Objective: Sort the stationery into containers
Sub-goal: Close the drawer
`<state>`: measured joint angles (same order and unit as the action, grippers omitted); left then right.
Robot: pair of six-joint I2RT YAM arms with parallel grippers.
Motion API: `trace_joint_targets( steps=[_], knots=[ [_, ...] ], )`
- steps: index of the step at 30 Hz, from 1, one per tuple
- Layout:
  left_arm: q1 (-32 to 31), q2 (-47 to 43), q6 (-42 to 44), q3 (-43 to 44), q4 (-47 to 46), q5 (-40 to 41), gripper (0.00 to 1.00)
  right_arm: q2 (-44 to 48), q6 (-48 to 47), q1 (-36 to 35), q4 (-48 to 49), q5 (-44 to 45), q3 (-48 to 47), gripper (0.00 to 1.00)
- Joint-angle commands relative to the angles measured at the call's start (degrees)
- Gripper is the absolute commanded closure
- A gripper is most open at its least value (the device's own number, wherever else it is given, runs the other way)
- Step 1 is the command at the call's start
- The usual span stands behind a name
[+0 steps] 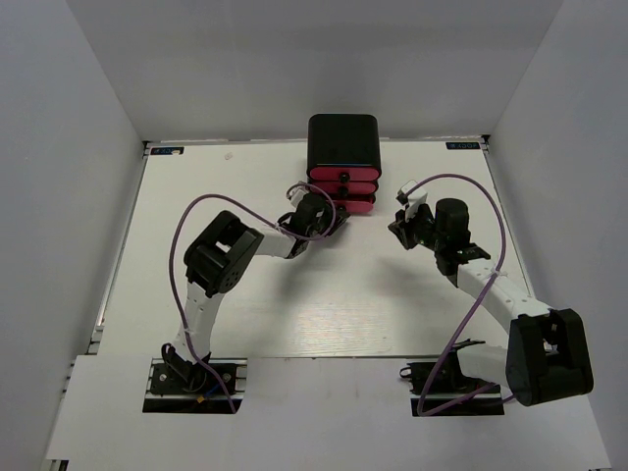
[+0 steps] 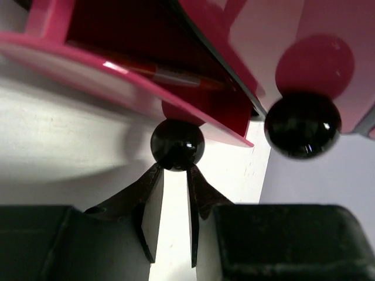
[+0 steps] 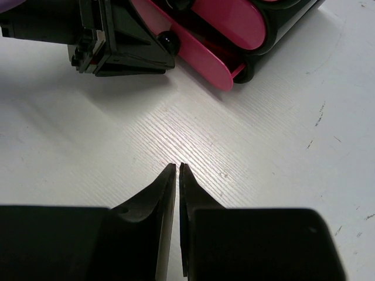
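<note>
Black cabinet (image 1: 343, 142) sits at far centre of the white worktop (image 1: 294, 314), its three pink drawers facing the arms. The bottom drawer (image 2: 70, 61) stands part-way out. Inside it, one thin orange pen (image 2: 170, 76) lies along the floor behind the front panel. This is the only stationery in sight.

Left tool (image 2: 174, 172) is at the bottom drawer's front. Its fingers are apart with a strip of worktop showing between them. Their tips sit just under the round black knob (image 2: 177, 144), touching or nearly so. The knob is wider than the gap and is not clamped.

A second knob (image 2: 302, 124), on the middle drawer (image 2: 328, 52), hangs close to the right of the first.

Right tool (image 3: 177, 167) is well above bare worktop, to the right of the cabinet and nearer than it. Its fingers are together apart from a hairline slit, with nothing between them.

Purple cable (image 1: 182, 245) loops wide to the left of the left arm, away from the drawers.
</note>
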<state>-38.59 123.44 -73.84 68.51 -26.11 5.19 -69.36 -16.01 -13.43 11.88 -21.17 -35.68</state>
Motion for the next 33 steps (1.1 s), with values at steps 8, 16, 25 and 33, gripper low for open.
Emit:
trace_joint_targets(
  steps=[8, 16, 25, 33],
  knots=[
    [1.14, 2.69, -3.58, 6.2, 3.7, 5.09, 0.63, 1.69, -0.34, 1.04, 1.48, -0.89, 0.79, 0.88],
    [1.15, 3.83, -4.2, 8.04, 3.08, 5.09, 0.58, 1.95, -0.69, 1.92, 1.22, -1.16, 0.88, 0.88],
    [0.62, -0.73, -3.68, -1.6, -2.36, 1.5, 0.63, 2.13, -1.04, 2.27, 0.95, -1.77, 1.49, 0.85],
    [-0.52, -12.59, 7.98, -14.71, -5.88, -6.5, 0.41, 2.56, -1.48, 2.09, -0.28, -2.91, 1.23, 0.23]
  ],
)
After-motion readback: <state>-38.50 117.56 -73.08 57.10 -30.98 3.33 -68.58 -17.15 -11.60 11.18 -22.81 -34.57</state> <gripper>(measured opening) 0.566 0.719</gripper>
